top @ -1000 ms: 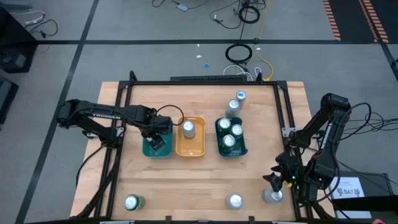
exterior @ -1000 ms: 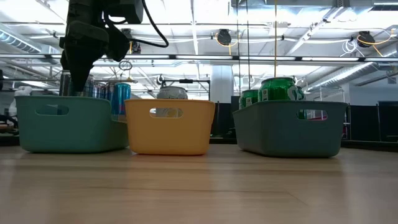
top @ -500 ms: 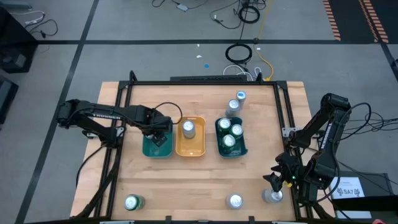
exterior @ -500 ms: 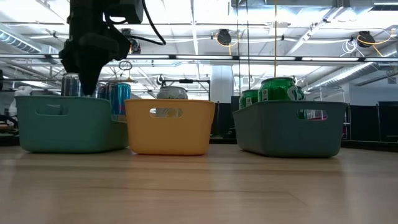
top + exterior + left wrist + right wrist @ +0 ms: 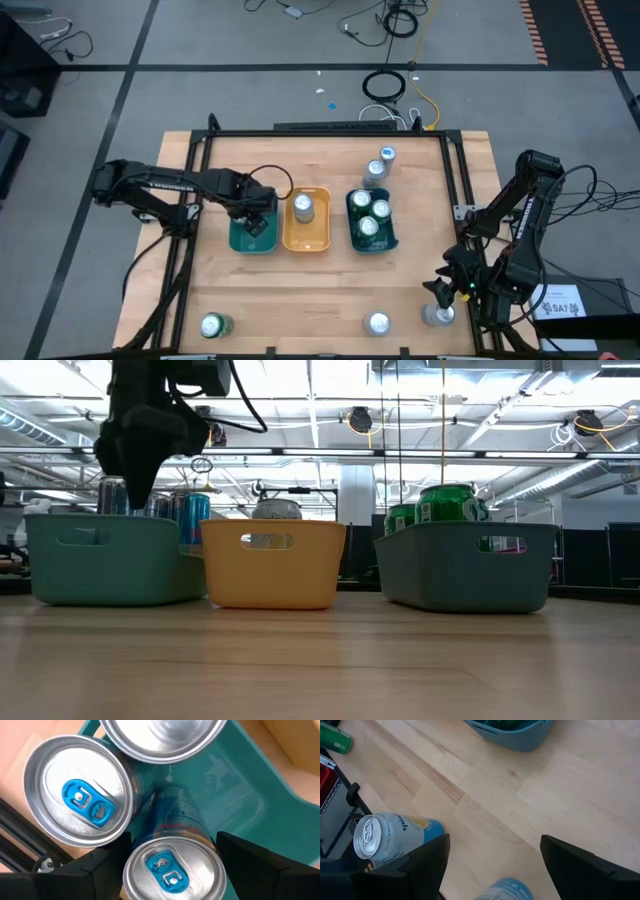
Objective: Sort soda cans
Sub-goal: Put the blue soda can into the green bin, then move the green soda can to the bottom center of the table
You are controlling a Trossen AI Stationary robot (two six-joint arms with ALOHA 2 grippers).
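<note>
A: What does the counter look like?

B: Pale wood planks inside a black frame, set on a grey floor with cables coiled beyond the far edge. Three trays stand in a row mid-counter: teal tray, yellow tray, dark-green tray. In the low view, a big hall with ceiling lights and beams lies behind them.

A: And the soda cans?

B: Three green cans stand in the dark-green tray, one silver can in the yellow tray. The left wrist view shows three blue cans with blue tabs upright in the teal tray. Two more cans stand just behind the dark-green tray. Near the front edge there is a green can on the left, a can in the middle and one at the right corner.

A: The tools?

B: The left tool hangs over the teal tray, its fingers spread wide either side of the nearest blue can, not touching it, nothing held. The right tool sits low by the front right corner, fingers well apart and empty; its wrist view shows a can standing upright and another blue can top between the fingers.

A: Any change from a second ago?

B: The left tool has stayed at the same height over the teal tray. The right arm has not moved, nor have the cans.
</note>
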